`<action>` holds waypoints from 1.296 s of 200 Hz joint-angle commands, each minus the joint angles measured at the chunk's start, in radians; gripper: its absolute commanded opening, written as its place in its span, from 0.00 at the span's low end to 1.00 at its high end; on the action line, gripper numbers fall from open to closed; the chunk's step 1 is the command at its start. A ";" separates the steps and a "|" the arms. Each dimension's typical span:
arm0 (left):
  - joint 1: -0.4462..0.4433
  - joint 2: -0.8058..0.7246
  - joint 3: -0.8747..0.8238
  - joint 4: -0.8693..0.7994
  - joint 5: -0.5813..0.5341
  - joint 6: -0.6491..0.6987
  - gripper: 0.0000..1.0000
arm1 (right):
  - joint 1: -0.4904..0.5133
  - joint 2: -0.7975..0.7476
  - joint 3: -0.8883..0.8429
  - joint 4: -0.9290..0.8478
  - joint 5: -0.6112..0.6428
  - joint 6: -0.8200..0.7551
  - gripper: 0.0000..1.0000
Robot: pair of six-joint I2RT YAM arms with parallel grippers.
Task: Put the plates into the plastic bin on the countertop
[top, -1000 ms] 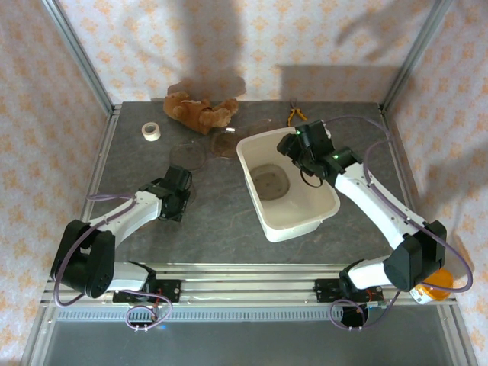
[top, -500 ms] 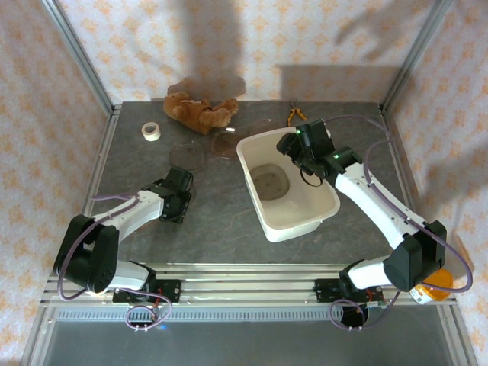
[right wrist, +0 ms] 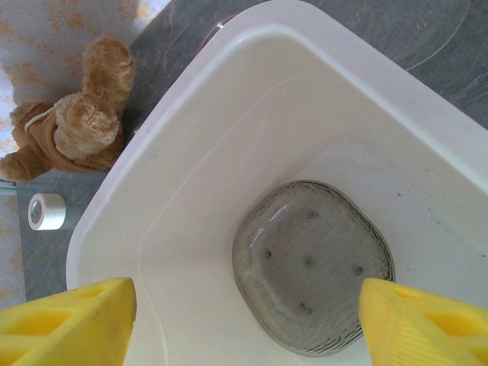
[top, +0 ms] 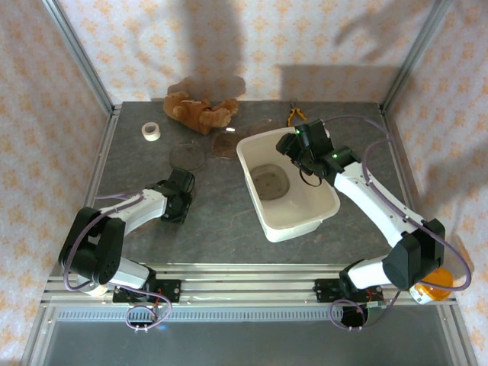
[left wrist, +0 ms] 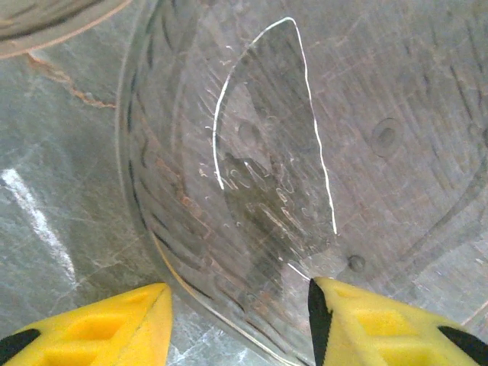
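One round clear plate [right wrist: 311,267] lies in the white plastic bin [right wrist: 229,99] toward the grey stone-look countertop's [top: 221,221] right edge, under the spread, empty right gripper [right wrist: 248,305]; at least two more plates [top: 187,155] [top: 227,142] lie near its far edge, and another lies on the left nearer the front edge, its rim between the left gripper's [left wrist: 240,305] parted jaws.

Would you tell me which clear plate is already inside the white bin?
The plate lying flat on the floor of the bin; the other plates rest on the countertop left of it.

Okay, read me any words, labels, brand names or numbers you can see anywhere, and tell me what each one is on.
None can be read.
The plastic bin, the binned plate, the loose plate, the tape roll and the plush toy carry no lettering I can make out.
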 commanded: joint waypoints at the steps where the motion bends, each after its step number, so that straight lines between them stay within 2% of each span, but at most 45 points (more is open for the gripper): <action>1: 0.003 0.021 -0.005 0.018 -0.025 0.002 0.44 | -0.006 -0.006 -0.004 0.020 0.024 0.011 0.76; 67: 0.001 -0.021 -0.070 0.069 0.000 -0.005 0.17 | -0.006 0.008 0.002 0.021 0.000 0.021 0.76; 103: 0.000 -0.050 -0.073 0.063 0.006 0.012 0.08 | -0.006 -0.011 -0.026 0.035 -0.004 0.041 0.75; 164: -0.021 -0.105 -0.047 0.004 -0.001 0.035 0.02 | -0.006 -0.045 -0.072 0.059 0.001 0.063 0.75; 204: -0.031 -0.156 -0.051 -0.028 -0.025 0.042 0.01 | -0.006 -0.046 -0.074 0.069 -0.003 0.065 0.74; 259: -0.029 -0.170 -0.122 0.029 -0.001 0.016 0.01 | -0.005 -0.038 -0.070 0.073 -0.017 0.065 0.74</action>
